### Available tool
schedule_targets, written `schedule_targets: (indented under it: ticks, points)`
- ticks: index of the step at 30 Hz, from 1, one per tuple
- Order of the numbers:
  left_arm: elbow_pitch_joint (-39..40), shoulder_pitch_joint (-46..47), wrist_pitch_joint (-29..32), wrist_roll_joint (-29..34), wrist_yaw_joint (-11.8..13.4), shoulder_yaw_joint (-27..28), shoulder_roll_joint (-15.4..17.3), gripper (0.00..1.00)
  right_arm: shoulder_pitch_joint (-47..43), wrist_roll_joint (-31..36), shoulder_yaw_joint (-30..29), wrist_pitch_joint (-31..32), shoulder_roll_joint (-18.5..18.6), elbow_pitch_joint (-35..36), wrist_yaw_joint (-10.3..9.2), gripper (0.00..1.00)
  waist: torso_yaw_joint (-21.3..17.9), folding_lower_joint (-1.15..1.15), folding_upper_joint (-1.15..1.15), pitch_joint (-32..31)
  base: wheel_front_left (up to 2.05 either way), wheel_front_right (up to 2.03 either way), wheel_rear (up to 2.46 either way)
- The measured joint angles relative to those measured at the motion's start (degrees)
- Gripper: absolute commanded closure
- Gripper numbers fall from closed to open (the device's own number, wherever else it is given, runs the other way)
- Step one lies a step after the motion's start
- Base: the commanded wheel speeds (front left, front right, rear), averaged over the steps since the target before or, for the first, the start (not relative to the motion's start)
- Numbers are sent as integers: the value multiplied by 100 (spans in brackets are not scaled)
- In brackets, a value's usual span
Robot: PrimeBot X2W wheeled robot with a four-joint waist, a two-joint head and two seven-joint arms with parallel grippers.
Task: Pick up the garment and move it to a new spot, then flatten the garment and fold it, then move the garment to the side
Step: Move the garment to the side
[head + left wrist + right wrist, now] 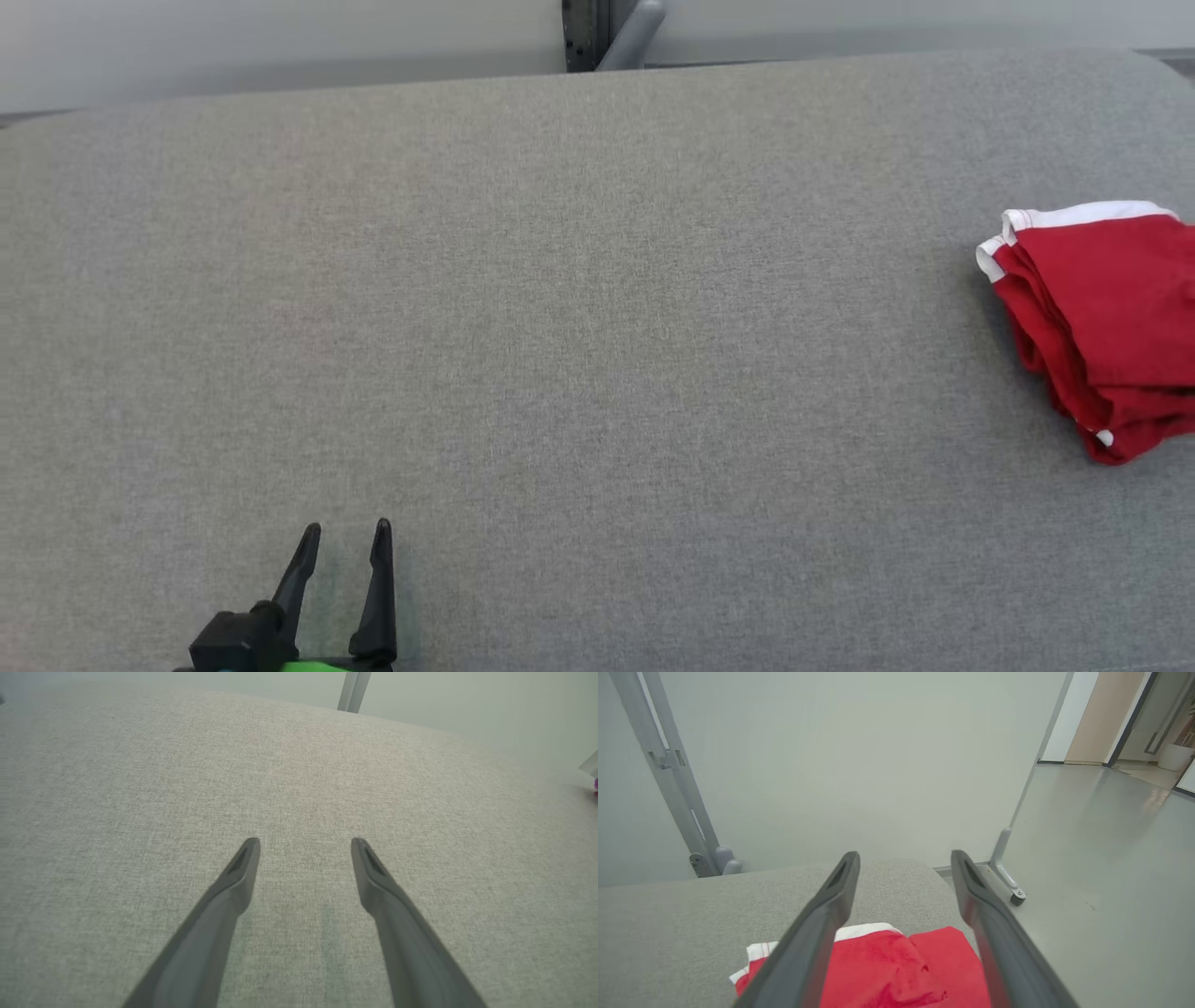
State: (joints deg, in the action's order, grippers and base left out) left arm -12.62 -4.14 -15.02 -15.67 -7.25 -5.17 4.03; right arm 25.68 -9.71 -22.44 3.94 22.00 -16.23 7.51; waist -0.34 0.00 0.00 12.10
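The right pincer fills the foreground of its own wrist view, its two long dark fingers standing wide apart with nothing clamped between them. Directly under it, between the finger shanks and toward the wrist, lies the red cloth garment with white trim, a compact, layered bundle. The fingers do not touch the cloth. The white-banded edge is the end nearest the fingertips.

In the head view the red cloth garment with white trim rests on the grey fabric-covered tabletop and runs out past the right border of that view. Its long axis runs from the far, white-edged end toward the near end, roughly in line with the right pincer's fingers.

The left pincer is well apart from the bundle, far off to its left, fingers also spread and empty over bare grey fabric. The right arm is plainly the nearer one.

By the look of it the garment is already folded and set aside, so any further move would be a lift away, not a grasp.

Beyond the fingertips stand a pale wall panel and grey metal posts.
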Motion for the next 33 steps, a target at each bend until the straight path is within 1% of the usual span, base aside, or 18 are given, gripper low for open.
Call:
schedule_targets:
  ticks: [4,7,9,12,16,21,24,29,33]
  points:
    - [-89,-157,0,-2,59,33,-57,0,-912,-131,112,-302,-350,664,0,0,-2,0,0,-385,0,0,0]
    - [-142,-231,0,-4,79,40,-78,0,-1560,-293,227,-561,-733,956,0,0,11,0,0,-673,0,0,0]
    - [-155,-288,0,-2,116,71,-86,0,-1944,-244,333,-726,-975,1085,1,0,27,0,0,-857,0,0,0]
    - [-144,-294,0,59,132,114,-89,0,-2387,-102,523,-1088,-1259,1044,0,0,60,0,0,-1085,0,0,0]
    - [-155,-282,0,133,136,159,-94,0,-2742,279,817,-1515,-1592,768,0,0,140,0,0,-1281,0,0,0]
    - [-65,-215,0,169,85,174,-97,0,-2805,552,1000,-1820,-1791,357,2,0,263,0,0,-1374,0,0,0]
    - [-48,-202,0,175,60,148,-99,0,-2809,713,965,-1872,-1842,192,1,0,321,0,0,-1413,0,0,0]
    - [-48,-201,0,185,22,136,-102,0,-2912,849,1162,-1893,-1913,404,1,0,403,0,0,-1467,0,0,0]
    - [-57,-208,0,188,16,123,-104,0,-2958,769,1328,-1894,-1912,570,1,0,428,0,0,-1483,0,0,0]
